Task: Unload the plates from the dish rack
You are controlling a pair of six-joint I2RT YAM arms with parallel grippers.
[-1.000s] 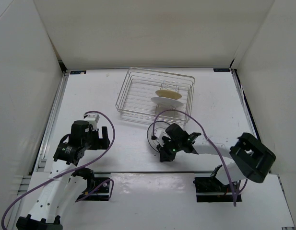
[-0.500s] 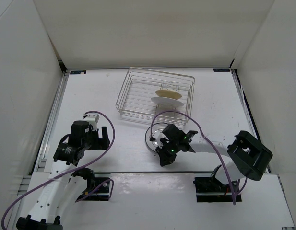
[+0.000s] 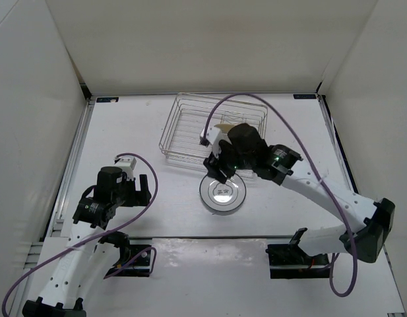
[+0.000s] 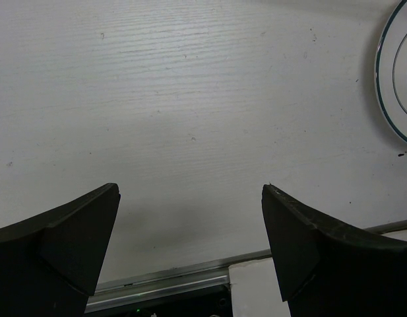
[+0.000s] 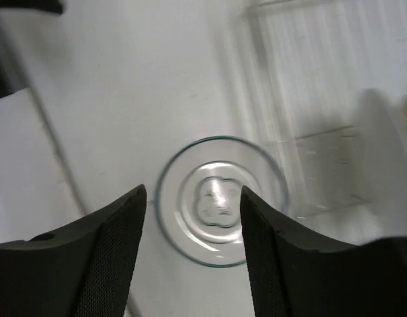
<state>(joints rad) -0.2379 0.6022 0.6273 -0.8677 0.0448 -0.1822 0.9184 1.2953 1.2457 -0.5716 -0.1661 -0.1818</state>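
- White walls (image 3: pixel 190 46) box in a white table (image 3: pixel 137 132), and the dish rack (image 3: pixel 190 132) stands toward its far side.
- We see one white ringed plate (image 3: pixel 222 192) lying flat on the table just in front of the rack, outside it.
- Our right gripper (image 3: pixel 215 169) hangs above the strip between that plate and the rack's near edge. Its wrist view shows the jaws apart and empty, with the plate below them.
- Our left gripper (image 3: pixel 138 188) sits low over bare table to the left, jaws apart and holding nothing.
- A tan plate (image 3: pixel 221 126) stands on edge inside the rack, partly hidden by the right arm (image 3: pixel 309 188). A blurred pale shape (image 5: pixel 378 132) beside it may be another white plate, but we cannot tell.
- We judge one plate unloaded and the reach for the next one in hand.
- That move calls for clearing the rack's raised side, setting the jaws across a standing plate's rim, closing there, and lifting straight up out of the dividers.
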